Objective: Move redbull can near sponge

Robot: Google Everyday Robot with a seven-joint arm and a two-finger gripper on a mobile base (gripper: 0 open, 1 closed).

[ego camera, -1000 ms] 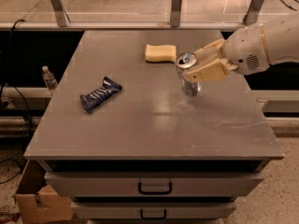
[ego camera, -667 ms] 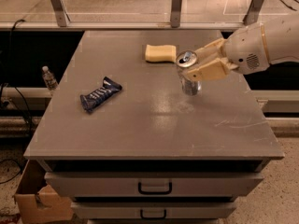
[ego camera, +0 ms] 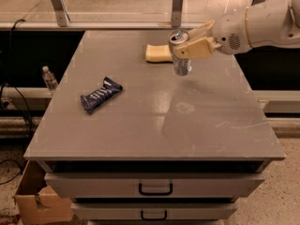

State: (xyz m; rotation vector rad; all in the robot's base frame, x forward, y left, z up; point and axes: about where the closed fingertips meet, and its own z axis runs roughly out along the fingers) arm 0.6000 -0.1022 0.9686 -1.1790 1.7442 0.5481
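Note:
The redbull can [ego camera: 180, 62], slim and silver with its pull-tab top showing, is held upright in my gripper [ego camera: 182, 45]. The tan fingers [ego camera: 199, 48] are shut around its upper part. The can seems to hang a little above the grey table [ego camera: 154, 125]. The pale yellow sponge [ego camera: 156, 53] lies flat on the far part of the table, just left of the can and partly behind it. My white arm [ego camera: 262, 22] reaches in from the right.
A dark blue snack wrapper [ego camera: 100, 94] lies on the left half of the table. Drawers [ego camera: 154, 187] are under the front edge. A water bottle [ego camera: 48, 78] stands by the table's left edge, and a cardboard box [ego camera: 40, 203] sits at bottom left.
My gripper has carried the can left and toward the back of the table, closer to the sponge. The sponge and wrapper have not moved.

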